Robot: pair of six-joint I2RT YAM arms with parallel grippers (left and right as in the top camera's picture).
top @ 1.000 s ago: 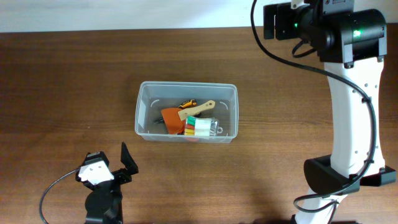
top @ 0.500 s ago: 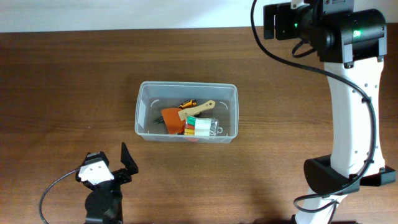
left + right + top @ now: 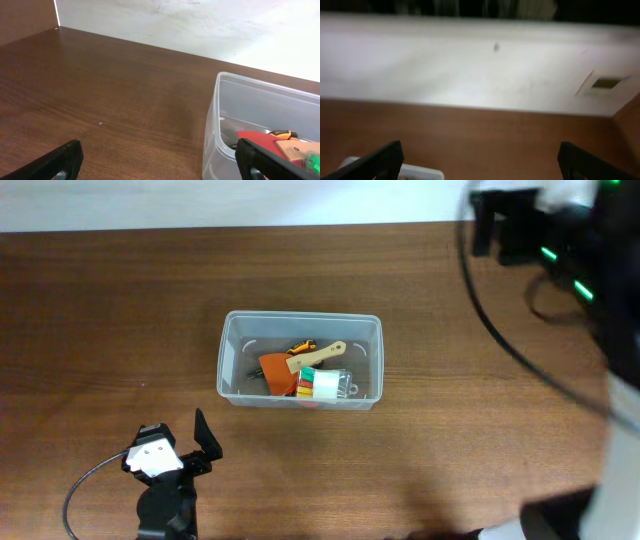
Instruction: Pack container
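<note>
The clear plastic container stands mid-table. Inside lie an orange scraper with a wooden handle, a yellow-and-black tool and a small clear case of coloured bits. My left gripper is near the front left, apart from the tub, open and empty. In the left wrist view the left gripper is wide open, with the container to its right. My right gripper is blurred at the far right and high. In the right wrist view the right gripper is open and empty, with a container corner at the lower left.
A white wall runs along the table's far edge. The right arm is a blur along the right side. A black cable loops beside the left arm. Bare brown tabletop lies left of the tub.
The right arm has swung to the right and is blurred in motion. The left gripper, the container and its contents have not moved.
</note>
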